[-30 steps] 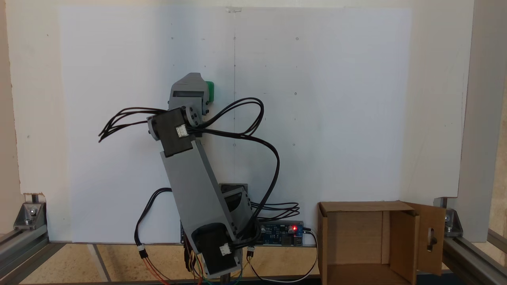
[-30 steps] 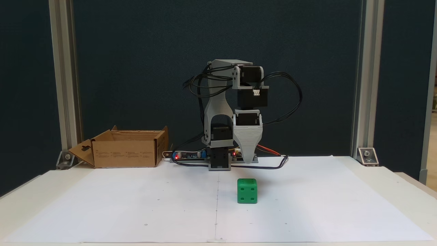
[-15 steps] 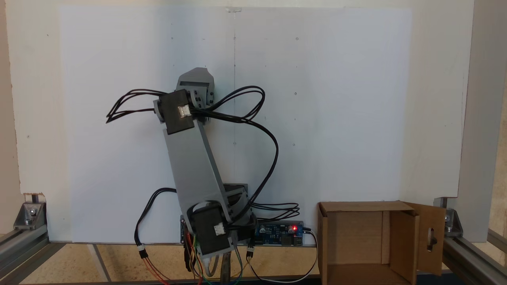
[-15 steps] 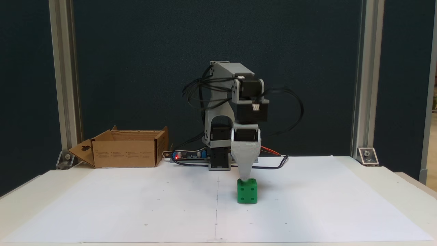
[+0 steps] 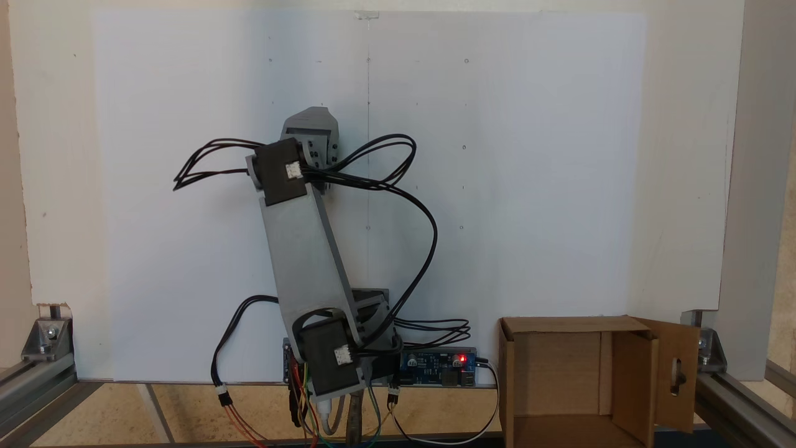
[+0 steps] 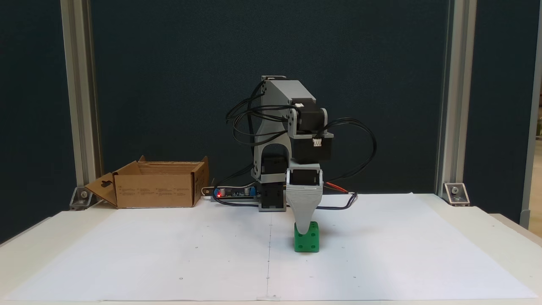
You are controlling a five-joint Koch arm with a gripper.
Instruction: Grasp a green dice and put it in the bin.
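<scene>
One green dice (image 6: 306, 242) sits on the paper-covered worktop (image 6: 381, 262), nearest the front camera. Hand (image 6: 303, 229) is down over its near face; one tip shows, so its opening cannot be told. Advice: centre, close squarely, lift straight. Bin (image 6: 157, 190) lies beyond, at ten o'clock.

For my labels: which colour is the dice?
Bright green dice, best in a fixed view.
</scene>
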